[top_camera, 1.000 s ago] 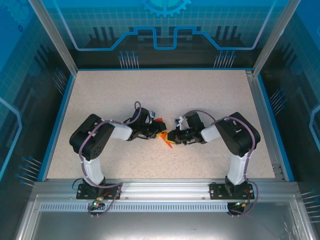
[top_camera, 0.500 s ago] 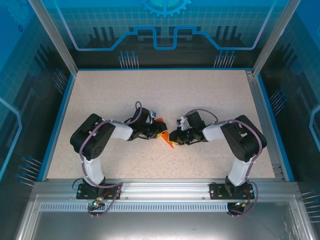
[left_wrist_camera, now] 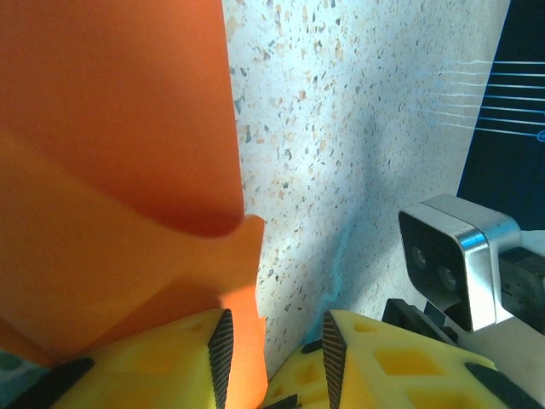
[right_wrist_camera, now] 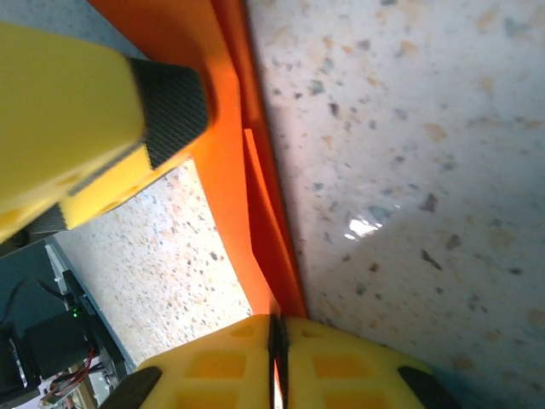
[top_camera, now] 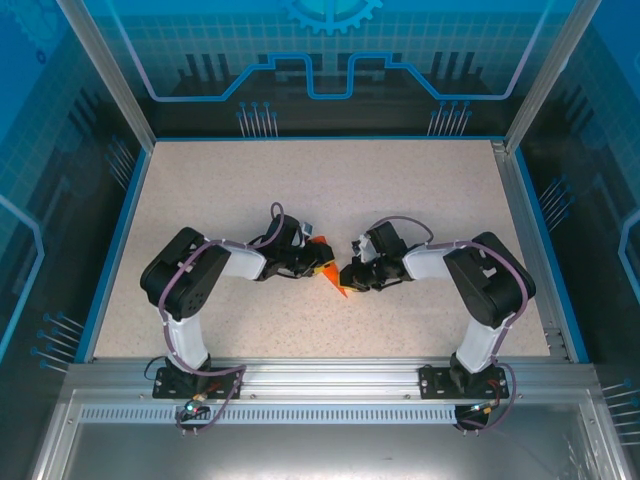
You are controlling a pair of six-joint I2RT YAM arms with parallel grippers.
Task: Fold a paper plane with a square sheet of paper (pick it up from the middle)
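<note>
A: right gripper [right_wrist_camera: 275,331] status?
B: fingers are pressing together, clamping a folded edge of the orange paper [right_wrist_camera: 234,179]. layered creases are running up from the pinch.
A: left gripper [left_wrist_camera: 274,331]?
B: jaws are standing apart. a narrow flap of the paper is sitting between them, lying by one pad [left_wrist_camera: 220,348]. the table [left_wrist_camera: 341,128] is showing through the gap to the other pad. whether the flap is touching that first pad is hard to tell.
A: where's the paper sitting overall?
B: mid-table, between the two grippers, which are facing each other close together. it's folded to a point, with the tip aiming toward the near edge.
</note>
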